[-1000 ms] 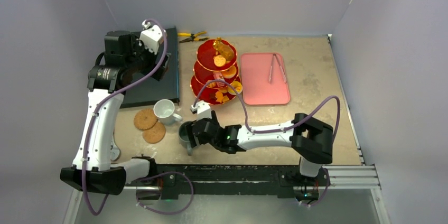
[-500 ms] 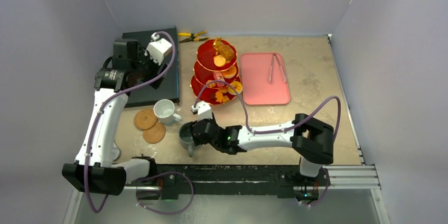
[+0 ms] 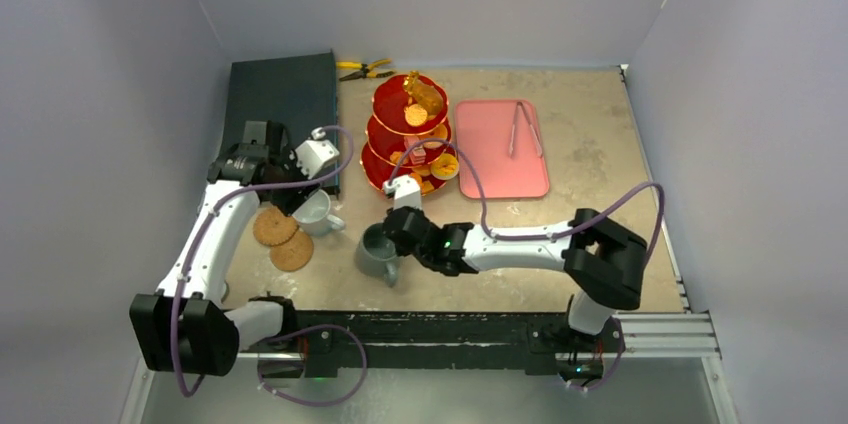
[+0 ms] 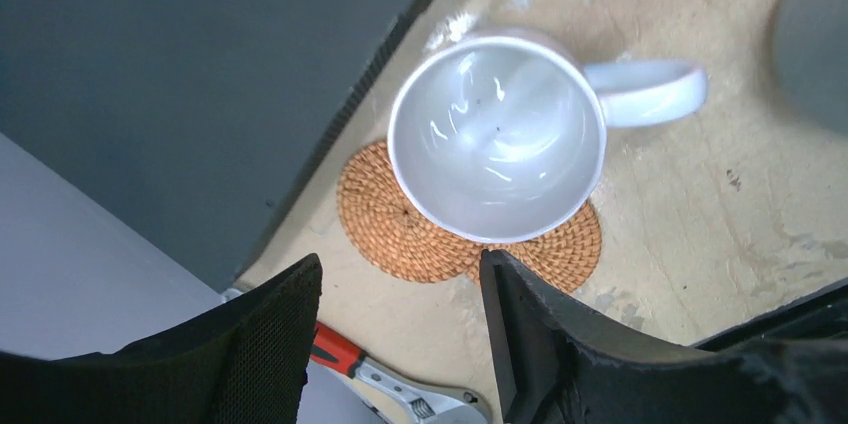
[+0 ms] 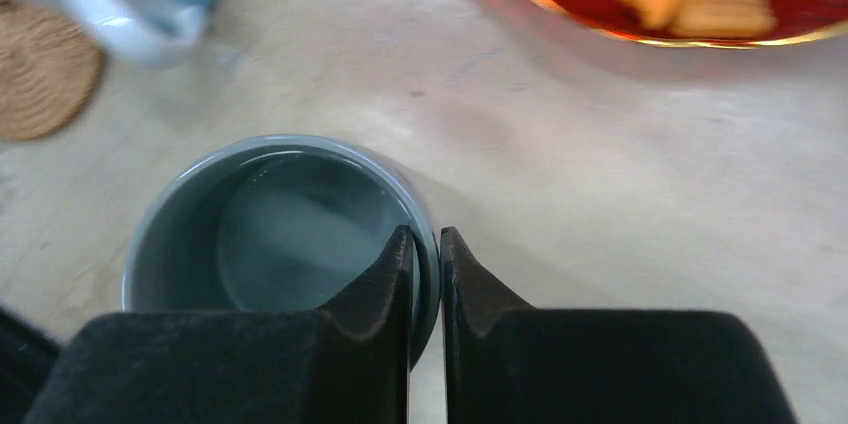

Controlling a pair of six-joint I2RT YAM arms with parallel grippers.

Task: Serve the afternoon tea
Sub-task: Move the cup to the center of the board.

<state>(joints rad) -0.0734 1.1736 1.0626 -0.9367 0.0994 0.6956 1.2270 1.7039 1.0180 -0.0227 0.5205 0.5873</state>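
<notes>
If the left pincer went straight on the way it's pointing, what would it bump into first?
Probably the white mug, straight ahead of the left pincer; the cork coasters lie next to it. Depth is hard to judge.

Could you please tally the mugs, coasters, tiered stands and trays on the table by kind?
Mugs: 2, the white mug and the grey mug
Cork coasters: 2, the far coaster and the near coaster
Three-tier stand: 1
Pink tray: 1
Total: 6
</notes>
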